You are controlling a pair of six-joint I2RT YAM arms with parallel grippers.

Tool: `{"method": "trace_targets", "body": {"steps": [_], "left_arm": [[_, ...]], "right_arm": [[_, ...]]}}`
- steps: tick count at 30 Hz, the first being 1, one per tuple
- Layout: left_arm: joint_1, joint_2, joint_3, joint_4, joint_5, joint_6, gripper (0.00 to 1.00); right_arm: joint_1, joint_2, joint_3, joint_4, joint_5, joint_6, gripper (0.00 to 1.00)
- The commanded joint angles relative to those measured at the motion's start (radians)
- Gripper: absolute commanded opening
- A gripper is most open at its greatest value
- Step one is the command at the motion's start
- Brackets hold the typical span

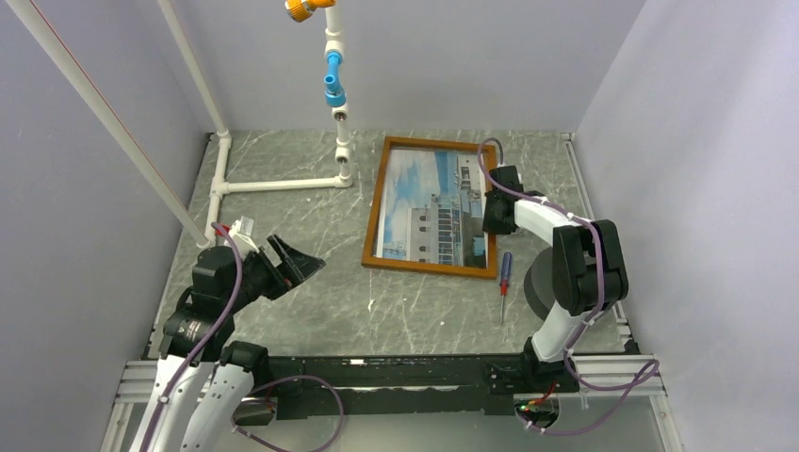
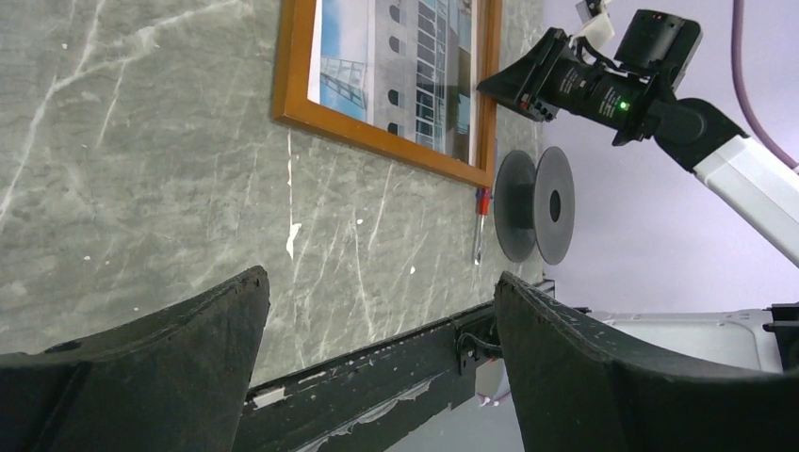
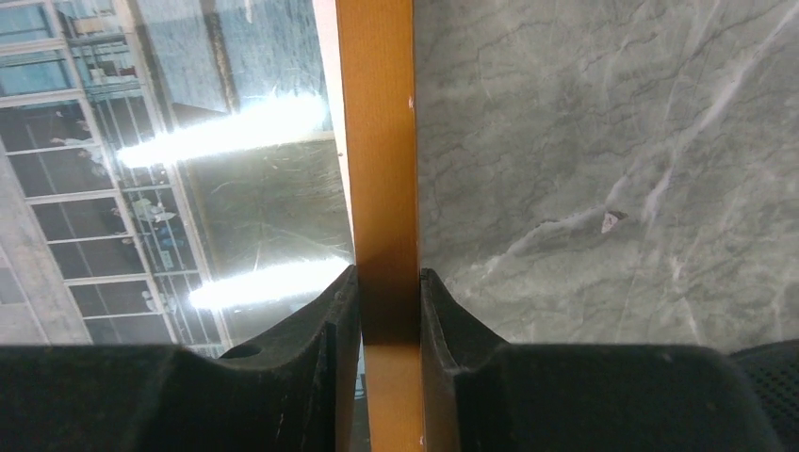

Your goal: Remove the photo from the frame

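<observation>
Frame [image 1: 375,212] lies on the grey marble-look counter [image 1: 415,311], right of centre twd the far side, long edges running near-to-far, slightly skewed. Photo [image 1: 429,207] sits inside it, face up: white bldg, blue sky. Glare streaks across the photo surface in R wrist view.

R fingers [image 3: 301,367] clamped on the frame's right-hand border, one finger on the photo side, the other on the counter side, both touching the wood. Can't tell whether that edge is off the counter.

L fingers [image 2: 170,358] spread wide apart, holding nothing, above bare counter at the near-left, well apart from the frame, tips pointing twd it.

Screwdriver [image 1: 505,278], red/blue handle, flat on the counter just beside the frame's near-right corner; not touching as far as visible. Dark grey spool [image 2: 534,204] lies flat near the screwdriver, by the R arm. White pipe structure [image 1: 283,185] at far-left of the counter, w/ blue and orange fittings on its upright.
</observation>
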Motion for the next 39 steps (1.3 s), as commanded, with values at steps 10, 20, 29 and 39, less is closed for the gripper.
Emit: {"method": "trace_targets", "body": {"steps": [10, 20, 29, 39], "left_arm": [[-0.001, 0.032, -0.022, 0.089, 0.069, 0.043, 0.92], [-0.001, 0.091, -0.001, 0.103, 0.088, 0.096, 0.92], [-0.001, 0.156, 0.016, 0.128, 0.102, 0.126, 0.91], [-0.001, 0.098, 0.116, 0.021, 0.008, 0.152, 0.91]], "right_arm": [[0.023, -0.192, 0.144, -0.196, 0.027, -0.009, 0.0], [0.141, -0.442, -0.017, -0.307, -0.01, -0.004, 0.0], [0.244, -0.697, -0.159, -0.333, -0.132, 0.102, 0.0], [0.498, -0.666, -0.219, -0.198, 0.118, 0.356, 0.0]]}}
